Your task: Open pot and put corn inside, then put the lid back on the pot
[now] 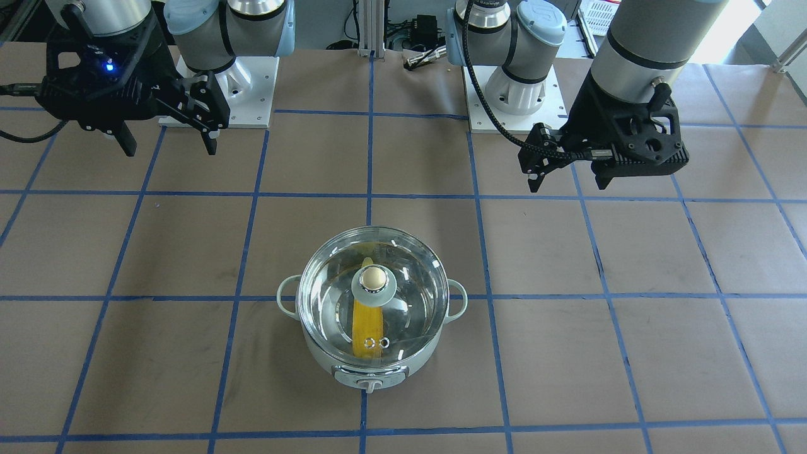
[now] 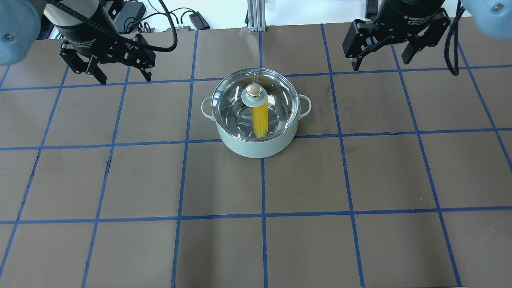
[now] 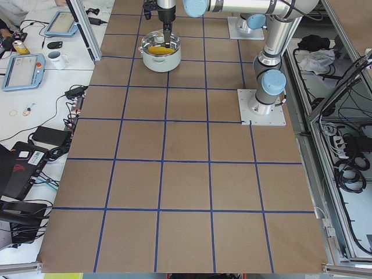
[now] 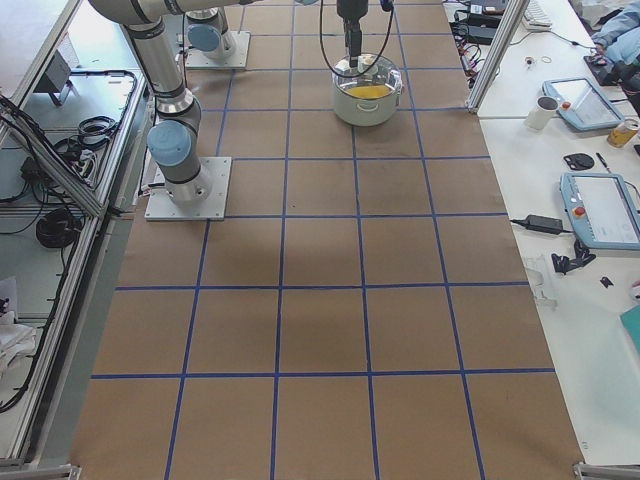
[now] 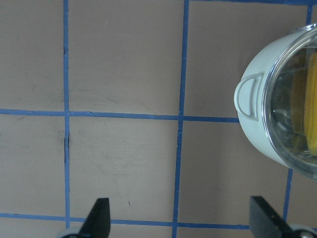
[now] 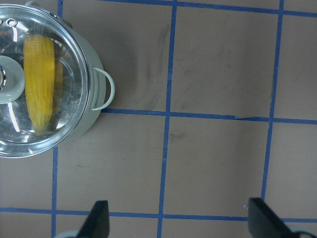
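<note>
Find the pot [image 2: 260,149] on the surface [image 2: 160,180] between the 2 sets of jaws: off to the right of the left jaws, off to the left of the right jaws, well apart from both and, by the look of it, lower than either. Read the left jaws as released: spread wide in the left wrist view, nothing between them, bare surface beneath, 1 loop handle [image 5: 238,96] of the pot ahead and out past the right-hand fingertip. Read the right jaws the same way: spread, empty, with the pot ahead and out past the left-hand fingertip.

See the lid [image 2: 280,96] seated on the rim, beige knob [image 2: 252,90] up and centred, 2 vent rings [image 1: 384,342] on the side of the control knob [image 1: 370,383]. Look through the glass for the corn [image 2: 260,120]: lying inside on the steel floor, running under the knob.

Judging by that, all 3 parts of the task done: opened, filled, closed. Treat the step in hand as a check, not a grasp. Compare glass edge against rim all the way round in both wrist views; looks even, no tilt showing. Confirm no part of the corn pinched under the glass edge; none visible. If reseating, come down straight over the knob with 1 set of jaws, pinch the ball across its widest part, lift only slightly, centre, lower flat, and release before rising, so as not to drag the pot. Otherwise touch nothing and send neither set of jaws nearer.
</note>
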Controlling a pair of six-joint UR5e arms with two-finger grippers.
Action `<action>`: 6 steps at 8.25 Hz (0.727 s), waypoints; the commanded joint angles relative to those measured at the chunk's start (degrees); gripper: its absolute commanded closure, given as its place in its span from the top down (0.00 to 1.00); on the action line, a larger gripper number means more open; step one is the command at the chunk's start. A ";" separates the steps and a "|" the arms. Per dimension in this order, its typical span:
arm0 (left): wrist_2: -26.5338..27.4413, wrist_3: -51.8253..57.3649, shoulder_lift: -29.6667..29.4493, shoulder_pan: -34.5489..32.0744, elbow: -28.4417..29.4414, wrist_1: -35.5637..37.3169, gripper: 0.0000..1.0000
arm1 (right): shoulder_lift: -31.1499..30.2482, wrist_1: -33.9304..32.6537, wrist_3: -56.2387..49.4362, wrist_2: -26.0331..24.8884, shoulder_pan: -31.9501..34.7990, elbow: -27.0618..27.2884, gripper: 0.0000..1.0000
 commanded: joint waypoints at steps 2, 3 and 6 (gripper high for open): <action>0.00 0.00 0.00 0.00 -0.06 0.01 1.00 | -0.02 -0.23 -0.22 -0.09 -0.26 0.04 1.00; 0.00 0.00 0.00 0.00 -0.06 0.01 1.00 | -0.02 -0.23 -0.22 0.17 -0.26 0.04 1.00; 0.00 0.00 0.00 0.00 -0.15 0.62 1.00 | -0.02 -0.23 -0.22 0.09 -0.26 0.04 1.00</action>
